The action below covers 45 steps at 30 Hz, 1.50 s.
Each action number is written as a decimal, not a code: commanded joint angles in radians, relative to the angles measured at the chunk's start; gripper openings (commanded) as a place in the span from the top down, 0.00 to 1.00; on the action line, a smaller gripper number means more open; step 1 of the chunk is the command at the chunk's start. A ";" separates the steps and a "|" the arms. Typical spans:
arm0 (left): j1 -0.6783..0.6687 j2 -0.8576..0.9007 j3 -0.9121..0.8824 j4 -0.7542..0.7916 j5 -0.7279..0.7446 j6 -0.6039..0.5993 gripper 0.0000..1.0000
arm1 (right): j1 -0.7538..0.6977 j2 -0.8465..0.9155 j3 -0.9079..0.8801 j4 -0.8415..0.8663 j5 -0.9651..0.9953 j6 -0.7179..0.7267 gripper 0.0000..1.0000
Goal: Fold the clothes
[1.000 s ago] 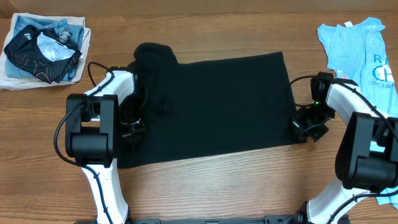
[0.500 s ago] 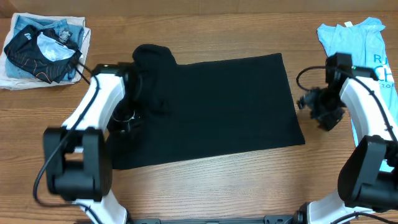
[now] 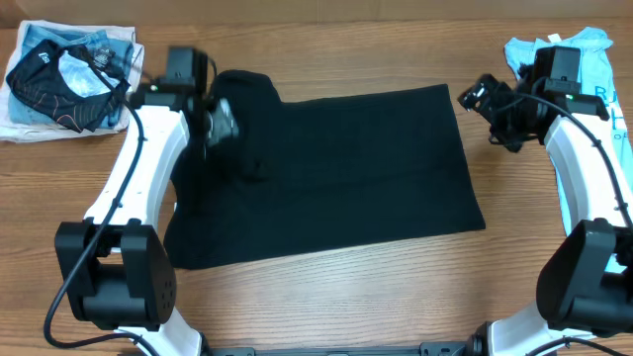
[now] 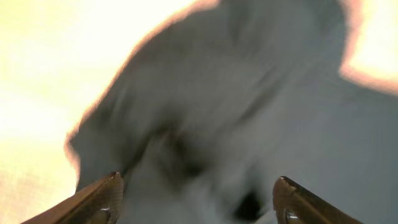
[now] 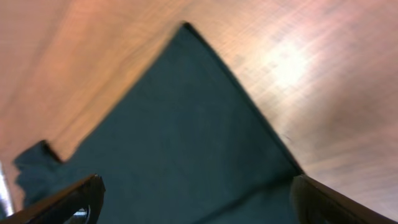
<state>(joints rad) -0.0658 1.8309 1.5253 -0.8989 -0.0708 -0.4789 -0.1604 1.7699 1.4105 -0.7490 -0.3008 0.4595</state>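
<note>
The clothes [image 3: 346,168], a plain black T-shirt, lie flat on the wooden table [image 3: 326,307] as a wide folded rectangle, with a bunched sleeve at the far left corner. My left gripper [image 3: 221,121] hovers over that far left part, open, nothing between its fingers. The left wrist view is blurred: dark fabric [image 4: 249,93] fills it and the gripper [image 4: 199,198] stands wide apart. My right gripper [image 3: 478,97] is just off the shirt's far right corner, open and empty. In the right wrist view the cloth corner [image 5: 180,124] lies ahead of the spread gripper [image 5: 202,199].
A small black garment with orange lines [image 3: 59,84] sits on a pile of light cloth at the far left corner. A light blue printed T-shirt [image 3: 584,69] lies along the right edge, partly under my right arm. Bare wood runs along the near edge.
Both grippers have opened and let go of the shirt's near side edges. Both arms have swung away from me to the shirt's far corners.
</note>
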 commanded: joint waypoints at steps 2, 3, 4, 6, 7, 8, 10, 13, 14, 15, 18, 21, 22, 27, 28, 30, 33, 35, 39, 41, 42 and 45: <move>-0.006 -0.003 0.108 0.133 0.108 0.139 0.12 | 0.057 0.008 0.024 0.124 -0.052 -0.015 0.00; -0.006 -0.003 0.115 0.167 0.132 0.171 0.11 | 0.066 0.023 0.024 0.172 -0.052 -0.009 0.00; -0.006 -0.003 0.120 0.196 0.133 0.182 0.12 | 0.073 0.035 0.024 0.209 -0.048 0.010 0.00; -0.006 -0.001 0.122 0.246 0.117 0.188 0.14 | 0.081 0.071 0.024 0.295 -0.049 0.080 0.00; -0.006 0.002 0.122 0.266 0.115 0.192 0.14 | 0.083 0.086 0.024 0.323 -0.050 0.108 0.00; -0.006 0.009 0.122 0.291 0.116 0.202 0.15 | 0.083 0.102 0.024 0.346 -0.050 0.128 0.00; -0.006 0.030 0.122 0.343 0.116 0.224 0.16 | 0.084 0.140 0.024 0.387 -0.050 0.144 0.00; -0.006 0.077 0.122 0.420 0.114 0.232 0.16 | 0.090 0.197 0.023 0.416 -0.048 0.143 0.00; -0.005 0.096 0.122 0.448 0.113 0.232 0.15 | 0.094 0.216 0.023 0.429 -0.049 0.143 0.00; -0.002 0.117 0.122 0.475 0.113 0.232 0.15 | 0.100 0.236 0.023 0.452 -0.055 0.145 0.00; 0.013 0.193 0.122 0.545 0.111 0.215 0.15 | 0.121 0.275 0.023 0.502 -0.060 0.147 0.00; 0.039 0.258 0.122 0.586 0.104 0.171 0.15 | 0.131 0.289 0.023 0.531 -0.053 0.143 0.00; 0.054 0.280 0.122 0.597 0.105 0.146 0.15 | 0.130 0.289 0.023 0.534 -0.048 0.143 0.00; 0.119 0.360 0.122 0.620 0.180 0.050 0.20 | 0.130 0.290 0.023 0.540 -0.048 0.144 0.00; 0.128 0.373 0.122 0.620 0.200 0.044 0.21 | 0.130 0.290 0.023 0.543 -0.049 0.144 0.00; 0.140 0.390 0.122 0.614 0.221 0.045 0.21 | 0.130 0.290 0.023 0.547 -0.049 0.145 0.00; 0.142 0.406 0.122 0.600 0.226 0.050 0.21 | 0.134 0.290 0.023 0.554 -0.049 0.145 0.00; 0.141 0.406 0.122 0.600 0.229 0.059 0.21 | 0.134 0.290 0.023 0.554 -0.049 0.148 0.00; 0.135 0.406 0.122 0.616 0.230 0.075 0.23 | 0.134 0.290 0.023 0.557 -0.049 0.151 0.00; 0.134 0.406 0.122 0.624 0.241 0.075 0.25 | 0.134 0.290 0.023 0.560 -0.049 0.164 0.00; 0.134 0.406 0.122 0.629 0.246 0.075 0.25 | 0.134 0.290 0.023 0.561 -0.050 0.165 0.00; 0.131 0.406 0.122 0.643 0.251 0.076 0.25 | 0.134 0.290 0.023 0.562 -0.049 0.167 0.00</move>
<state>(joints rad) 0.0715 2.2261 1.6356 -0.2684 0.1562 -0.4126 -0.0265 2.0609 1.4208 -0.1978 -0.3443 0.6144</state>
